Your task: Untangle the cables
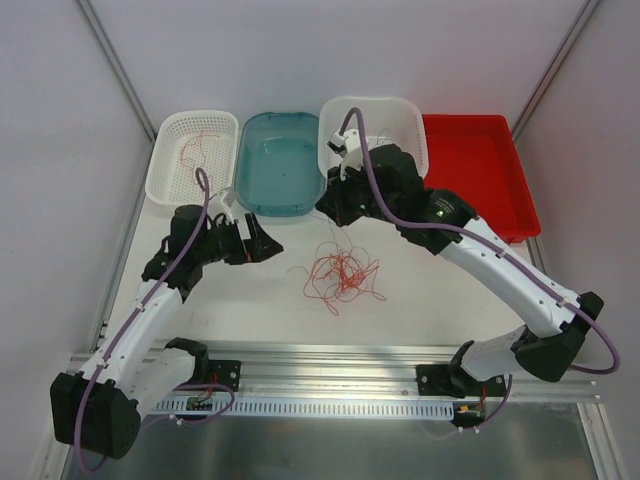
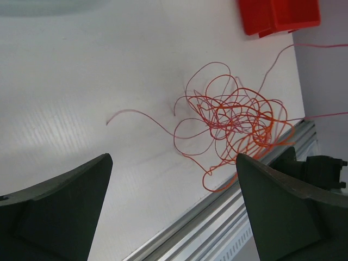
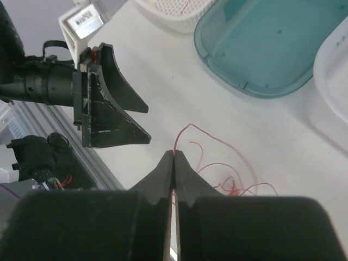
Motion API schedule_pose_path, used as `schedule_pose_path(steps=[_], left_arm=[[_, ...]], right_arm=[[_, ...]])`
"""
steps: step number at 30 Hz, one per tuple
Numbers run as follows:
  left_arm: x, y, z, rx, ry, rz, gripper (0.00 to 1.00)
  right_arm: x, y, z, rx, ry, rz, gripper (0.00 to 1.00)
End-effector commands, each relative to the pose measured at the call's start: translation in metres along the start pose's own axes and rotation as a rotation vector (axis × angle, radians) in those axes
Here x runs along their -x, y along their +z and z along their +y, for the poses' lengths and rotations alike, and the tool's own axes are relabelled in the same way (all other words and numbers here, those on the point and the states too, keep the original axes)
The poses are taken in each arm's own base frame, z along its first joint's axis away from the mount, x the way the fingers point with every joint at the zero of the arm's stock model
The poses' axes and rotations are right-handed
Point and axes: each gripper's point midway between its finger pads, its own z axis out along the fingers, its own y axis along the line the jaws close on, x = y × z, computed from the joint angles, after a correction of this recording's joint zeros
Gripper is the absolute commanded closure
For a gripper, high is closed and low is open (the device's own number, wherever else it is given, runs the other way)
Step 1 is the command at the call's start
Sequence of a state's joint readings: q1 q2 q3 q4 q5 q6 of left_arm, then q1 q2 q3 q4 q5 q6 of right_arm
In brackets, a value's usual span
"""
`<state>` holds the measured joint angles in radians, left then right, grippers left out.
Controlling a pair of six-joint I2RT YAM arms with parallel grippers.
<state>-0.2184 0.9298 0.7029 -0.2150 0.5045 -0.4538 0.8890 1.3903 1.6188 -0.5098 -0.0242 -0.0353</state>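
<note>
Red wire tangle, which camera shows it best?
The left wrist view: the red wire tangle fills its middle, individual loops clear. The top external view shows it whole but small; the right wrist view catches only a few strands, one pinched in the right gripper.

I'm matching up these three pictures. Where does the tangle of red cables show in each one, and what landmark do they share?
Top camera: the red cables lie at the centre, between the two arms.
Left wrist: right of centre, above the camera's own right-hand finger.
Right wrist: low, right of centre, partly hidden behind that camera's own fingers.
Shared landmark: the open left gripper.
</note>
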Motion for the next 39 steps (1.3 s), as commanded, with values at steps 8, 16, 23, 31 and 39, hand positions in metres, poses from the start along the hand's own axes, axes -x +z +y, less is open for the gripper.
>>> schedule_pose_path(steps=[8,16,23,31,39], left_arm=[[-0.011,0.025,-0.047,-0.183,-0.033,-0.02,0.01],[-0.038,0.08,-0.048,-0.139,-0.058,0.027,0.03],[-0.083,0.122,-0.015,0.007,-0.104,0.158,0.12],[-0.117,0.141,0.018,0.141,-0.149,0.259,0.44],[-0.116,0.133,0.055,0.334,-0.129,0.244,0.73]], right_arm=[[-0.027,0.022,0.009,0.073,0.011,0.026,0.99],[-0.028,0.026,0.01,0.081,0.021,0.021,0.99],[-0.025,0.017,0.015,0.105,0.024,0.012,0.99],[0.005,-0.023,0.006,0.043,-0.043,-0.075,0.99],[0.047,-0.108,-0.031,-0.152,-0.12,-0.237,0.99]])
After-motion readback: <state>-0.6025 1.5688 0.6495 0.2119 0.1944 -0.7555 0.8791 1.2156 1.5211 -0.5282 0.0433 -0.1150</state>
